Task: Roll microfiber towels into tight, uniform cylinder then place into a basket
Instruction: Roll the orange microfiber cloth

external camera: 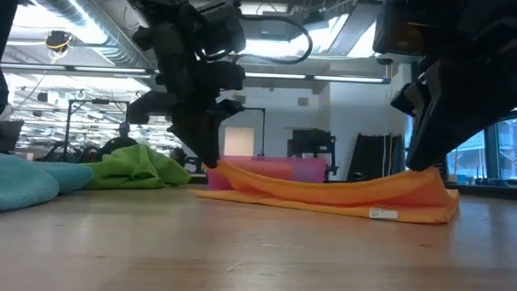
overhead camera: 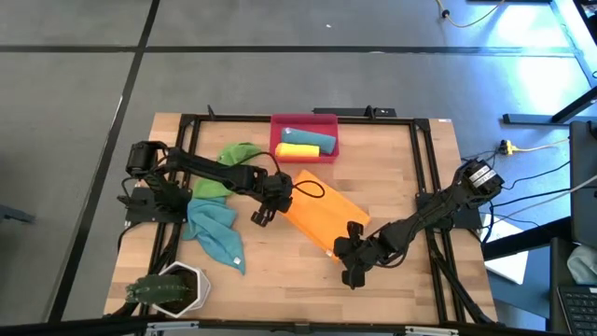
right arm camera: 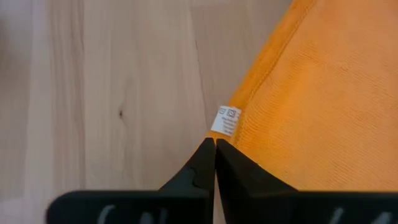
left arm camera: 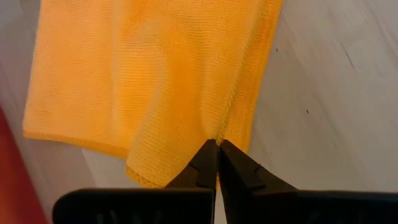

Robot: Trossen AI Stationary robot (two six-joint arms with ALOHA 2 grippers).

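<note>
An orange microfiber towel lies folded into a long strip across the middle of the table. My left gripper is shut at its far-left end, and my right gripper is shut at its near-right corner, beside a white tag. In the low view the towel rises at both ends and sags onto the table between them. The red-pink basket at the far edge holds a teal roll and a yellow roll. My left gripper pinches the orange towel's hemmed edge between its two fingertips, slanting down from the table's left. The cloth puckers up toward the tips. That end is raised a little off the table; how many layers are held I cannot tell. My right gripper pinches the towel's corner just under the white tag, between its fingertips, slanting down from the table's right. This end is lifted slightly, and the cloth between the two grippers hangs slack onto the table.
A green towel and a teal towel lie crumpled at the left, by the left arm's base. A white hexagonal pot with a plant stands at the near left corner. Bare wood lies near the front edge.
</note>
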